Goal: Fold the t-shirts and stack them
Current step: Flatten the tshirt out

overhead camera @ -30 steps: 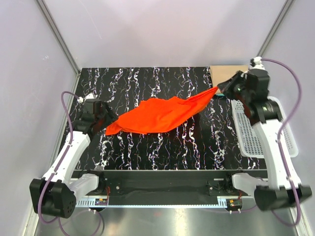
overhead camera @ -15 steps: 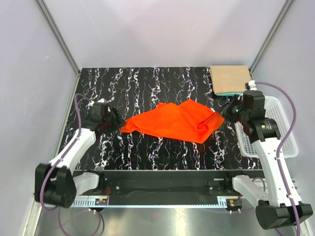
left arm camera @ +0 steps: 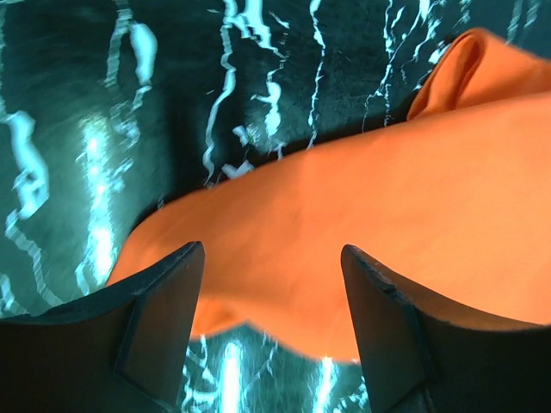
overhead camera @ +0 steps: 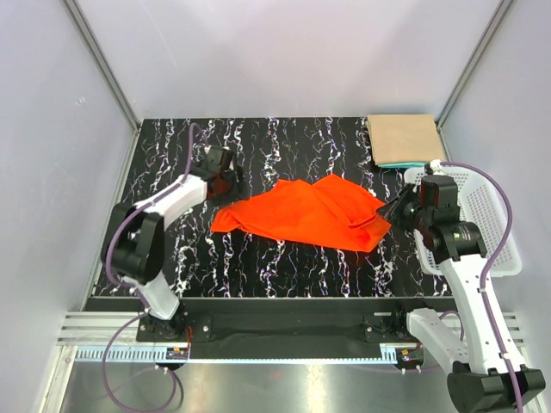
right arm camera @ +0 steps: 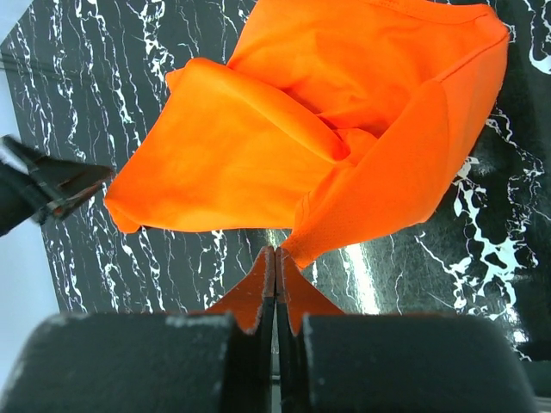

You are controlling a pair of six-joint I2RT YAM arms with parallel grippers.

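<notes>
The orange-red t-shirt (overhead camera: 301,215), held up by the right hand alone a second ago, now lies rumpled on the bench (overhead camera: 284,267). The right hand (overhead camera: 398,206), fingers pressed together, pinches the shirt's right corner. The left hand (overhead camera: 225,176), fingers spread and empty, has swung to the shirt's far-left edge.

I worked in a robotics lab cell, not a home. Around the black marbled table (overhead camera: 284,258) stood plain pale walls (overhead camera: 284,52) joined by bare metal posts (overhead camera: 101,63). At the table's near edge my arms (overhead camera: 469,284) were bolted beside an aluminium rail (overhead camera: 82,331), and purple cables (overhead camera: 105,379) looped below that same edge.
</notes>
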